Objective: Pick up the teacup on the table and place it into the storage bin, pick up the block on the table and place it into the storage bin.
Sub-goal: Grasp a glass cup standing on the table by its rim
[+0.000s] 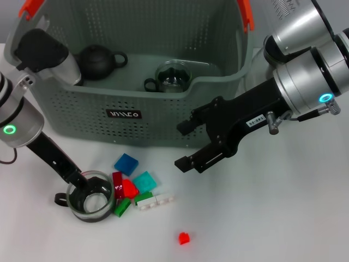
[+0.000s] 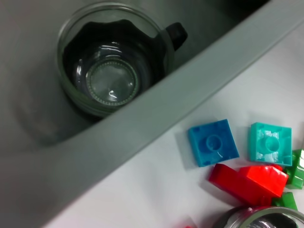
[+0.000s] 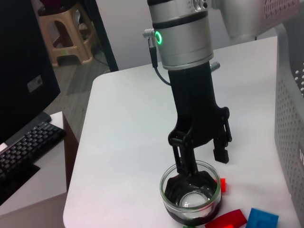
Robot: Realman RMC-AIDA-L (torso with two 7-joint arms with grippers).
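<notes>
A clear glass teacup with a dark handle stands on the white table at the front left; it also shows in the right wrist view. My left gripper is down at it, open, one finger inside the cup and the other outside its wall. Loose blocks lie just right of the cup: blue, teal, red, green and white. A small red block lies apart at the front. My right gripper is open and empty, in front of the storage bin.
The bin holds a black teapot and a second glass cup, which also shows in the left wrist view. The table's right side is bare white surface. Beyond the table's front edge are a keyboard and a stool.
</notes>
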